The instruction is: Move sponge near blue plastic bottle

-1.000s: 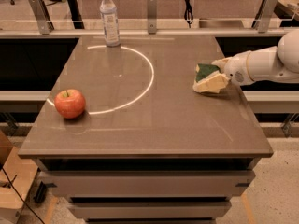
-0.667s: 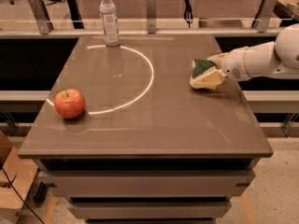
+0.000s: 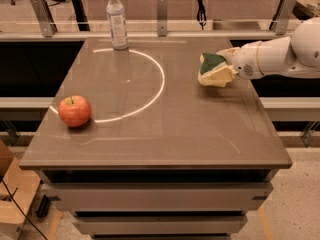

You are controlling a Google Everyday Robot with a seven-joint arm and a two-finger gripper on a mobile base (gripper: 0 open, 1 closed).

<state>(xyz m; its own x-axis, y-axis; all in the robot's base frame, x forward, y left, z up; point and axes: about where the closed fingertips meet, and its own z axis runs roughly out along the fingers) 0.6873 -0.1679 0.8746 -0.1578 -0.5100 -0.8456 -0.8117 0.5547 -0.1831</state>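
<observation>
Sponge [image 3: 212, 63]: one, yellow with a dark green top, clamped between the fingers of the gripper [image 3: 222, 70], which reaches in over the right edge of the desk [image 3: 190, 134], nearer the far right corner than the near one.

Change noted: against the picture of a second ago, we find the sponge and gripper carried a little leftward and toward the far edge. The sponge seems raised off the desk top, though from this angle we cannot be sure it is clear of it. We judge that the grasp is done and the carry is under way, with most of the travel left.

Blue plastic bottle [image 3: 117, 21]: one, upright, white cap, by the far edge toward the far left corner. It has not moved. It stands well apart from the sponge, with bare desk top between the two.

Apple [image 3: 74, 111]: one, red, near the left edge, unmoved. We judge it off the likely route.

White arc [image 3: 161, 81]: one, curving across the top from the bottle's foot round toward the apple.

Gripper: one. Arm [image 3: 280, 56]: one, white.
</observation>
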